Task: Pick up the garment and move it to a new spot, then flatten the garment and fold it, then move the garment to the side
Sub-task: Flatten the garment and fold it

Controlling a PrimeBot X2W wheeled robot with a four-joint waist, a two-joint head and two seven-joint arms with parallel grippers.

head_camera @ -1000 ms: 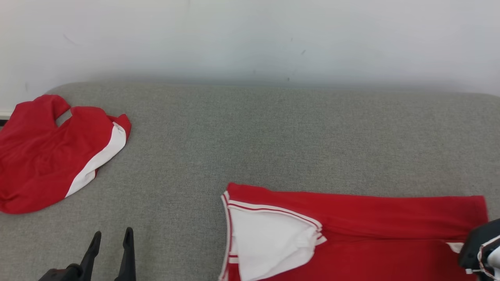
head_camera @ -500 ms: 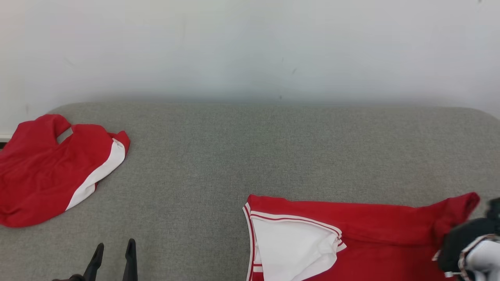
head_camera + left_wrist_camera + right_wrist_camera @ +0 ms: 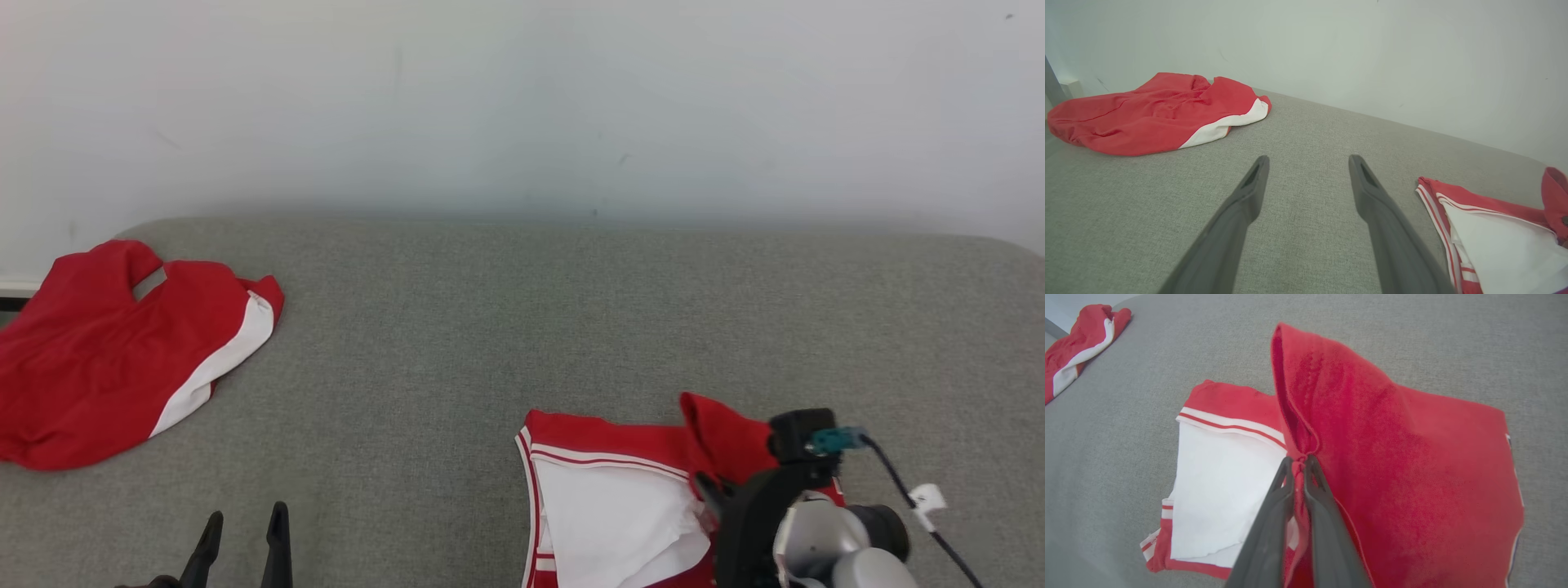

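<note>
Head view: the garment [image 3: 608,506] lies at the lower right of the frame on a grey woven surface [image 3: 522,327], a red knit top with a white panel and thin red-and-white striped trim. The right gripper [image 3: 709,490] holds a red flap of it raised in a soft peak above the white panel. This looks like the folding step, with the flap partway across. The left gripper [image 3: 245,535] stands at the lower left, apart from any cloth. A second red and white garment [image 3: 106,359] lies rumpled at the far left, below a plain pale wall [image 3: 522,98]

Left wrist view: the two dark tapered fingers are spread wide with nothing between them, over bare grey weave. The task's garment sits at the right edge, its striped hem crisp and straight

Right wrist view: the fingers are pinched nearly together on a bunched red edge at mid-frame. The cloth looks limp and slightly fuzzy, draping in a smooth sheet to the right. The next move likely calls for carrying the flap over the white panel, laying it flat, then letting go
</note>
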